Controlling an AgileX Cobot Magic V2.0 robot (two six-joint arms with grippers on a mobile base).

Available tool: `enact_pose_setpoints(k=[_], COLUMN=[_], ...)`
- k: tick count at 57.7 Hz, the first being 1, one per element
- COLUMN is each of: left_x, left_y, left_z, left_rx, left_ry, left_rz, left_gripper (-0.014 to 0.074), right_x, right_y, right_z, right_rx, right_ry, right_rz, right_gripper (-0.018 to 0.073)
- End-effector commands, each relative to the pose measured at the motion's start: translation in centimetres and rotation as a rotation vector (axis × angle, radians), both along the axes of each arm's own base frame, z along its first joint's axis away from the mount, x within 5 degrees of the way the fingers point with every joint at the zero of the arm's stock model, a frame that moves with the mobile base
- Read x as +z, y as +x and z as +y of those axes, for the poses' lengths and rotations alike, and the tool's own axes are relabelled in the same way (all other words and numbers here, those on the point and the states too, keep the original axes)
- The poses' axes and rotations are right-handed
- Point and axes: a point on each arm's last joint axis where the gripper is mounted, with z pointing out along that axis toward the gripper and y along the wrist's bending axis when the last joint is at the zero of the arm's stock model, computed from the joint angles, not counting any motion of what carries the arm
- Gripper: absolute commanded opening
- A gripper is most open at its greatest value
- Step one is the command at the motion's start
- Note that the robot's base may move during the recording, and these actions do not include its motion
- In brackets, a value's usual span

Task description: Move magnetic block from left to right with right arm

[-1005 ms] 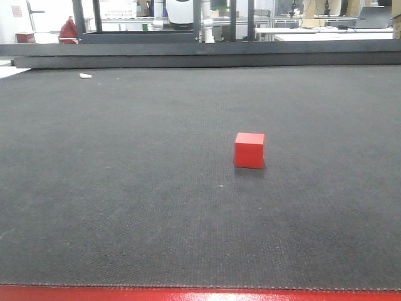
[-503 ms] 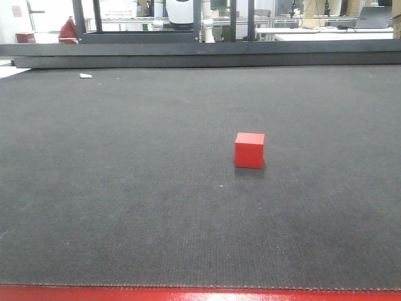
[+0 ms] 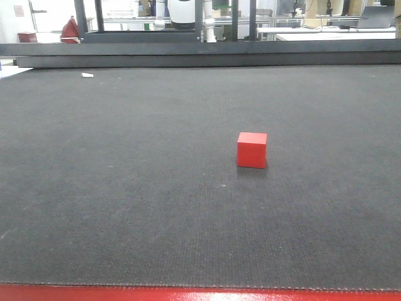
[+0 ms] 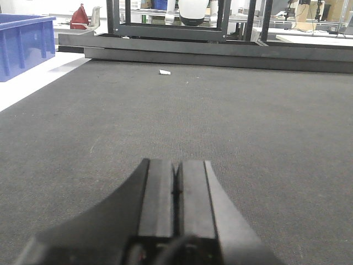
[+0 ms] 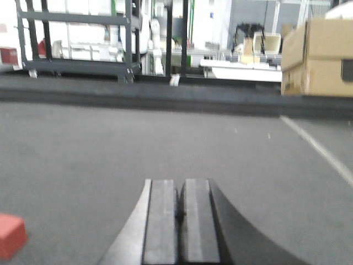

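Note:
The magnetic block [image 3: 252, 150], a small plain red cube, sits alone on the dark grey mat [image 3: 125, 188], a little right of centre in the front view. Its corner shows at the lower left edge of the right wrist view as a red block [image 5: 11, 236], left of and apart from my right gripper [image 5: 180, 185]. That gripper is shut, its two pads together with nothing between them. My left gripper [image 4: 176, 164] is also shut and empty, well above bare mat. Neither gripper appears in the front view.
A blue bin [image 4: 25, 41] stands off the mat at the far left. A white scrap [image 3: 87, 75] lies near the mat's far edge. Dark rails and shelving [image 3: 200, 53] run behind. Tan cardboard boxes [image 5: 320, 58] stand far right. A red strip [image 3: 200, 293] borders the near edge.
The front view has shifted by a few pixels, so the red cube appears slightly right. Nothing on the mat has moved.

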Motion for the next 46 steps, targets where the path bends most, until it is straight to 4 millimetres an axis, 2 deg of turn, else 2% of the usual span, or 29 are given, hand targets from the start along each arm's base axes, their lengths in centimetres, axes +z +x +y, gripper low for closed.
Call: enact_pose_setpoints(k=[1,4,8,14,18,29,38,46], left_x=[0.6,0.6,0.6,0.6,0.6,0.6,0.6,0.6], left_y=[-0.1,-0.1,-0.1,-0.1,-0.1,-0.1,-0.1,-0.1], left_z=[0.1,0.1,0.1,0.1,0.1,0.1,0.1,0.1], left_rx=[0.006,0.006,0.006,0.006,0.006,0.006,0.006,0.006], left_ry=[-0.016,-0.016,-0.016,-0.016,-0.016,-0.016,-0.016,-0.016], left_rz=[-0.086,-0.086,-0.086,-0.086,-0.086,-0.086,-0.086,-0.086], left_gripper=[-0.0126,-0.0126,-0.0126,-0.0126,-0.0126,-0.0126,-0.0126,-0.0126], right_x=[3.7,4.6,5.8,6.4,6.5,7.7,9.9,10.9], right_y=[0.3,0.9,2.3,4.7,6.6,11.3,15.0,18.1], right_z=[0.1,0.1,0.2,0.4,0.7,2.4,6.2,9.4], right_rx=[0.015,0.025,0.038,0.056,0.069,0.161,0.278,0.275], right_ry=[-0.006,-0.005,-0.005,-0.005,-0.007,0.001,0.124,0.187], right_rz=[-0.072,-0.054,-0.007,0.075,0.147,0.304,0.513,0.698], right_gripper=[0.0117,0.0179,0.0327,0.0514,0.0589,0.0603,0.0603,0.0603])
